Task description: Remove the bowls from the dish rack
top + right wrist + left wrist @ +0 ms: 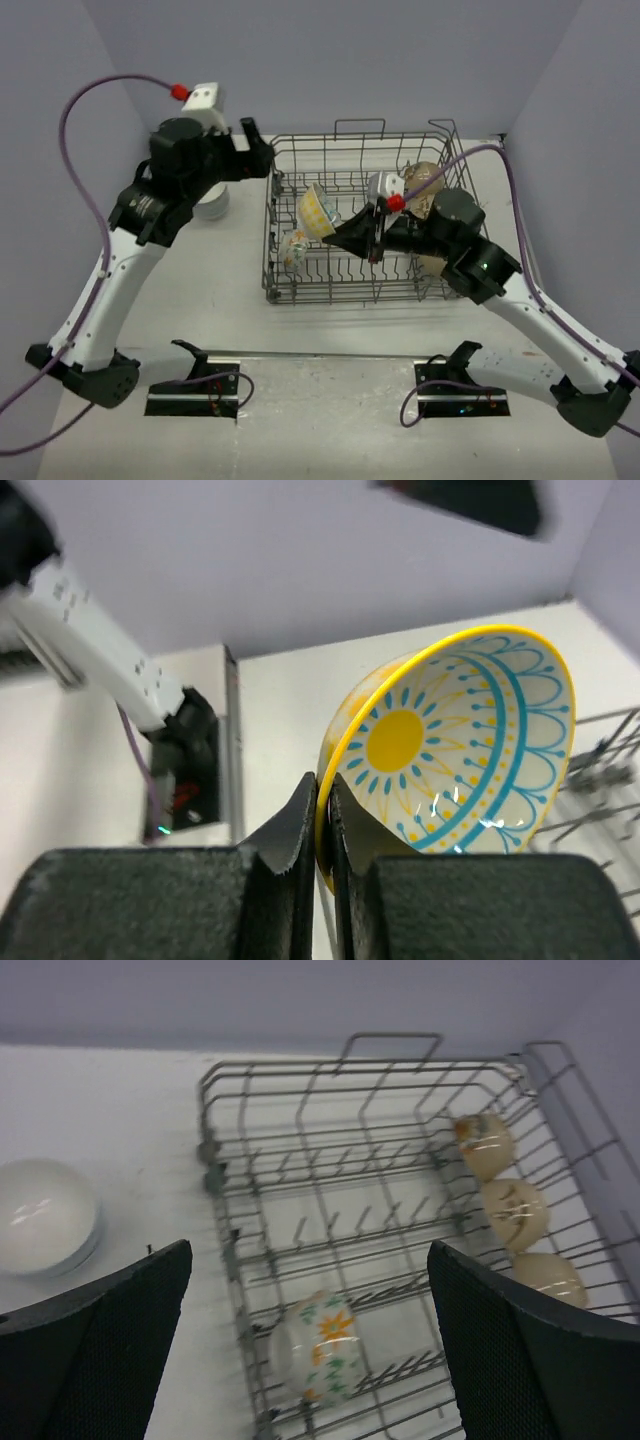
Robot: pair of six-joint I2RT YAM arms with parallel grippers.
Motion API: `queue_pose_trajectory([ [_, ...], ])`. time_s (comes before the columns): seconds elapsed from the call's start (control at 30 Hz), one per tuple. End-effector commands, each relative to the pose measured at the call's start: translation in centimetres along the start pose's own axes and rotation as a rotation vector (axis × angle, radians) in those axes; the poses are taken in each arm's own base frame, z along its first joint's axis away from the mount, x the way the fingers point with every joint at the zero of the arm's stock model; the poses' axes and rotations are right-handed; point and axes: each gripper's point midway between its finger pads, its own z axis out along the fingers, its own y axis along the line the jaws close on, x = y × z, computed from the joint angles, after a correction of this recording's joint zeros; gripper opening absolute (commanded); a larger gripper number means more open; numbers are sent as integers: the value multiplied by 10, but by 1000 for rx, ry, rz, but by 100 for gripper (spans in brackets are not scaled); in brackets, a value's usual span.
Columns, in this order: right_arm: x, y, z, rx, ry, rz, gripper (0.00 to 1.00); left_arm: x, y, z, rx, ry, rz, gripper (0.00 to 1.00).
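**While the right claw grips one bowl, four more sit in the rack**

Where the right claw (322, 792) shows in its own camera, its two fingers are pressed together on the rim of the yellow bowl (450, 740), one finger inside the rim and one outside. That bowl stands on edge, its blue-and-yellow inside facing the lens. Seen from above, it hangs over the left half of the rack (345, 296); whether it touches the tines I cannot tell.

In the rack are four bowls. The floral bowl (315, 1345) rests tilted among the tines at the near left corner. Three beige bowls (513, 1210) stand in a row along the right wall, each just beside the next. The right arm hides part of that row in the top view.

Outside the rack, the white bowls (213, 208) sit stacked right side up on the table (330, 350), near the rack's left wall but apart from it.

The left claw (262, 152) hovers at the rack's far left corner, its fingers wide apart.
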Motion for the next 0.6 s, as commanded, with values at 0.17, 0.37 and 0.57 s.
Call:
queue_pose_trajectory([
  [0.17, 51, -13, -31, 266, 433, -661, 0, -13, -166, -19, 204, 71, 95, 100],
  [0.37, 48, -16, -21, 362, 490, -759, 0, 41, -190, -18, 205, 180, 176, 100],
  [0.57, 28, -7, -22, 374, 375, -771, 0, 85, -151, -5, 44, 243, 240, 96],
])
